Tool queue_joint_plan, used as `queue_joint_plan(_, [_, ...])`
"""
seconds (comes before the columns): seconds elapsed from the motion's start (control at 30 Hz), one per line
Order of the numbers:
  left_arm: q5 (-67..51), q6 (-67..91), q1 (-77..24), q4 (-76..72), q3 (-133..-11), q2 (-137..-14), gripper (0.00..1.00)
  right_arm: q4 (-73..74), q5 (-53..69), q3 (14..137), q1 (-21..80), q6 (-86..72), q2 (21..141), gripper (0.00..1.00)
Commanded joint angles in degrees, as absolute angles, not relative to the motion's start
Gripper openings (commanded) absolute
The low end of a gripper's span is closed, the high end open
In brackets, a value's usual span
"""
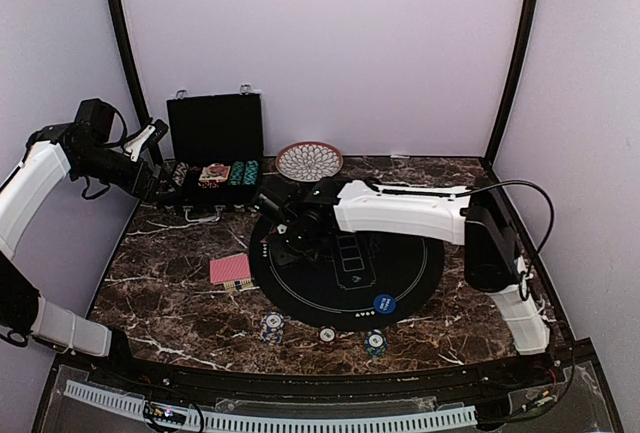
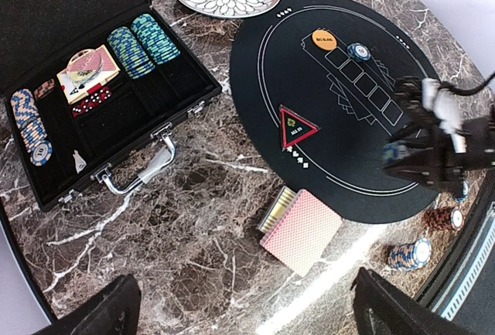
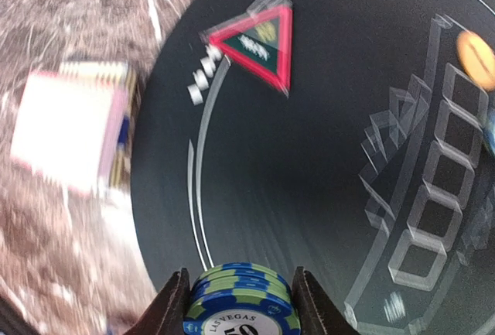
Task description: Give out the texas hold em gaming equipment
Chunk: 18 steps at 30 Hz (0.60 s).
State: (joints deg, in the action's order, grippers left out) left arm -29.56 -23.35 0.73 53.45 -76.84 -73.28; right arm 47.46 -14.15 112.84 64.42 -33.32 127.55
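My right gripper [image 3: 241, 298] is shut on a small stack of blue-and-green poker chips [image 3: 241, 308], held above the left part of the round black mat [image 1: 410, 258]; from above it [image 1: 281, 227] is over the mat's left edge. The red triangle marker [image 3: 259, 41] and the orange button [image 2: 324, 39] lie on the mat. The blue button [image 1: 384, 303] lies at the mat's near edge. The red-backed card deck [image 1: 230, 269] lies on the marble left of the mat. My left gripper [image 2: 244, 316] is open and empty, raised at the table's left side.
The open black case [image 1: 214, 143] stands at the back left with chip rows [image 2: 143, 41], cards and dice in it. The patterned dish [image 1: 309, 161] sits behind the mat. Three chip stacks [image 1: 271, 326] [image 1: 327, 334] [image 1: 375, 343] stand along the table's near edge.
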Motion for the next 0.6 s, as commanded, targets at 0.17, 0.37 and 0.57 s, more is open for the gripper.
queue_joint_plan(0.17, [-30.8,-23.7,0.5,54.7,-77.1,-71.1,0.99,45.2,-11.5,130.7,62.5,-28.9,142.8,0.22])
queue_joint_plan(0.37, [-31.1,-23.6,0.6,54.5,-77.0,-71.1,0.99,41.5,-9.9,130.5,60.4,-29.5,144.7,0.22])
queue_joint_plan(0.57, [-31.2,-23.6,0.5,54.2,-77.0,-71.5,0.99,39.9,-7.8,130.4,59.3,-29.9,146.6,0.23])
